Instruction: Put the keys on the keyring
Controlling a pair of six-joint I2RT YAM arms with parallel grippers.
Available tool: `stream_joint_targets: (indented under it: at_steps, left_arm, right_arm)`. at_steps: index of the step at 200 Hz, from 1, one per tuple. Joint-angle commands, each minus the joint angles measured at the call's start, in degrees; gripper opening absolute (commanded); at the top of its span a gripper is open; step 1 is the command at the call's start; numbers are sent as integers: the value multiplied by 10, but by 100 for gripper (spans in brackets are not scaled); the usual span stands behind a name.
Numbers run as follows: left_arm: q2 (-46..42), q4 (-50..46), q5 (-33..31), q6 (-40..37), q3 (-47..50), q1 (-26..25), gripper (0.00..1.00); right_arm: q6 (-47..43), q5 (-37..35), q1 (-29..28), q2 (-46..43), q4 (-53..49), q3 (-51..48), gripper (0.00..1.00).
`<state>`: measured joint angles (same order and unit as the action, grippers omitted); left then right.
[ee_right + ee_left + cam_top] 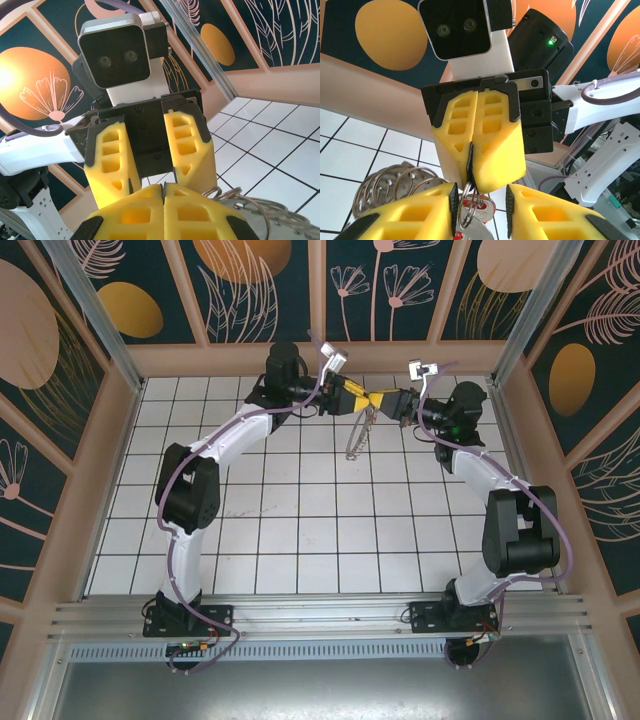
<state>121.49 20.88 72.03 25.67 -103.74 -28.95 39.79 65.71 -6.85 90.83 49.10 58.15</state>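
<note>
1. We reckon the step in hand is threading the key onto the keyring, up in the air. The right pincer (472,177) is clenched on a thin bit of wire at the top of the keyring (357,435). The rest of the hoop dangles from there above the worktop (300,530).
2. The key (482,207), the one with the red head, sits just under that pinched top of the keyring, between the fingers of the left pincer (481,195). Those fingers stand apart with a sliver of gap either side of the key, so we'd call that pincer released, not gripping.
3. We can't tell whether the key's hole has caught a loop yet. Our guess is the next move calls for a firm pinch on the red head, then a small, steady push along the wire.
4. The silvery loops (390,185) fringing the keyring bunch up right beside the key and could snag it. Both pincers are nose to nose at the keyring's top, so there's hardly any room.
</note>
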Motion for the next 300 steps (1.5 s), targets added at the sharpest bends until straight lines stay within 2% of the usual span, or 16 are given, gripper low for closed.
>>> stream_joint_targets:
  at_steps: [1, 37, 69, 102, 119, 132, 161, 236, 300]
  left_arm:
    - [9, 25, 18, 2, -16, -2, 26]
    - [5, 38, 17, 8, -12, -2, 15]
    - [2, 44, 15, 9, -10, -3, 0]
    - [-2, 64, 8, 21, -1, -2, 0]
    - [-8, 72, -2, 22, 5, -2, 0]
    - [-14, 76, -13, 23, 11, -2, 0]
    - [-34, 109, -44, 35, 38, -2, 0]
    - [-70, 271, -81, 138, 112, -3, 0]
    - [-67, 305, -76, 166, 116, -5, 0]
  right_arm:
    - [4, 8, -5, -4, 39, 16, 0]
    - [2, 8, -4, -3, 37, 15, 0]
    - [0, 6, -4, -2, 33, 15, 0]
    - [2, -4, -1, -3, 20, 21, 0]
    - [9, -9, 5, -9, 25, 15, 22]
    - [13, -18, 13, -18, 30, 4, 33]
    - [29, -32, 30, -44, 52, -32, 42]
    - [53, -35, 30, -77, 92, -80, 43]
    - [81, -31, 15, -40, 137, -62, 42]
